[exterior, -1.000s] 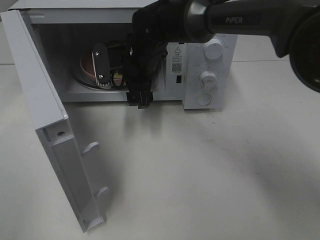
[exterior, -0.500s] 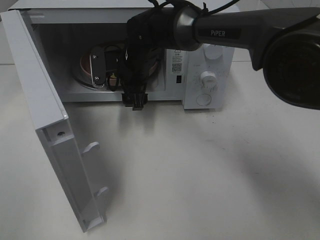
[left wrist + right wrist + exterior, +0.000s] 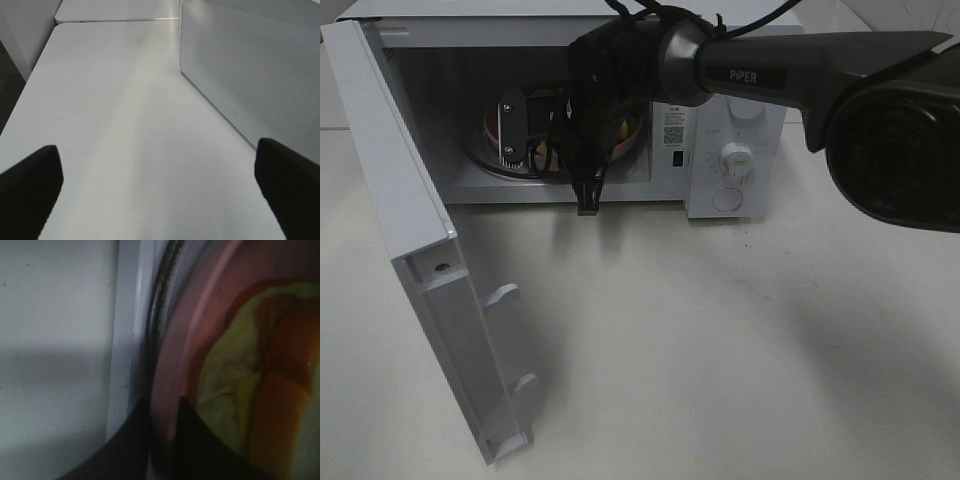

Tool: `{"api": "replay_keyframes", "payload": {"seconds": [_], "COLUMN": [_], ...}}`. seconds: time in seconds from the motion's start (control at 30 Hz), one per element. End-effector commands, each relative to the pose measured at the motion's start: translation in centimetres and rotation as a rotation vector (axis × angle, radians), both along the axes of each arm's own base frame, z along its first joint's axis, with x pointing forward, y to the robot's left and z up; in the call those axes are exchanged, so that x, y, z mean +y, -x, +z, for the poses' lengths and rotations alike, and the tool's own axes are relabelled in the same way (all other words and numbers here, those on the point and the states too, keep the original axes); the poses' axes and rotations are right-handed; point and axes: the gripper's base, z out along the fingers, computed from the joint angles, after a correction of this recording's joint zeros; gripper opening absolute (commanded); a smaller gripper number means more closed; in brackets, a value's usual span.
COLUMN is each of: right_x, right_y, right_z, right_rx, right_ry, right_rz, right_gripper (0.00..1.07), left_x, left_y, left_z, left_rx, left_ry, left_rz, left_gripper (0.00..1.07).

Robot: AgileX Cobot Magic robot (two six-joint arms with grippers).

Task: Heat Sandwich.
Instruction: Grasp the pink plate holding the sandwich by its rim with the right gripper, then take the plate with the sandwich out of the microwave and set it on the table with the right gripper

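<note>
The white microwave point(image 3: 720, 195) stands open, and my right gripper point(image 3: 525, 135) reaches into its cavity. The round pink plate point(image 3: 192, 335) lies inside on the turntable, with its rim pinched between my right gripper's point(image 3: 162, 407) dark fingers. On the plate lies the sandwich point(image 3: 225, 385), pale yellow with orange beside it. From above, the arm hides most of the plate point(image 3: 632, 138). My left gripper point(image 3: 160, 200) hangs open over bare table beside a white perforated panel and holds nothing.
The microwave door point(image 3: 410, 230) swings out to the front left, with two latch hooks on its inner edge. Two knobs point(image 3: 736, 157) and a button sit on the right-hand control panel. My right arm point(image 3: 790, 70) crosses above the microwave from the right.
My right gripper's jaws have come together on the plate's rim, and the wrist has shifted slightly left inside the cavity. The left gripper has stayed open.
</note>
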Motion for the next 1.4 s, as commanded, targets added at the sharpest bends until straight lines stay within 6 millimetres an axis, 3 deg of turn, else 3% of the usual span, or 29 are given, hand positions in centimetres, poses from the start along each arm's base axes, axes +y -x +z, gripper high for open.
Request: {"api": "replay_keyframes", "payload": {"seconds": [0.03,0.6,0.9,1.07,1.4], "right_x": [-0.4,-0.7,-0.6,-0.9,-1.6], "right_y": [0.2,0.5,0.6,1.3,2.6], "right_z": [-0.5,-0.7,0.2,1.2,2.1], "right_rx": [0.062,0.095,0.081,0.059,0.032], "right_ry": [0.005,0.037,0.038,0.097,0.118], "right_rz": [-0.048,-0.043,0.002,0.141,0.251], "right_gripper": [0.00,0.00,0.00,0.00,0.00], "left_x": [-0.1,-0.1,-0.1,-0.1,-0.1], "left_y": [0.4,0.4,0.4,0.4,0.4], "left_z": [-0.1,-0.1,-0.1,-0.1,-0.1], "left_rx": [-0.022,-0.022,-0.022,-0.022,-0.022], "left_ry": [0.007,0.007,0.007,0.007,0.007], "left_rz": [-0.001,-0.001,-0.001,-0.001,-0.001], "left_gripper": [1.01,1.01,1.01,1.01,1.01]}}
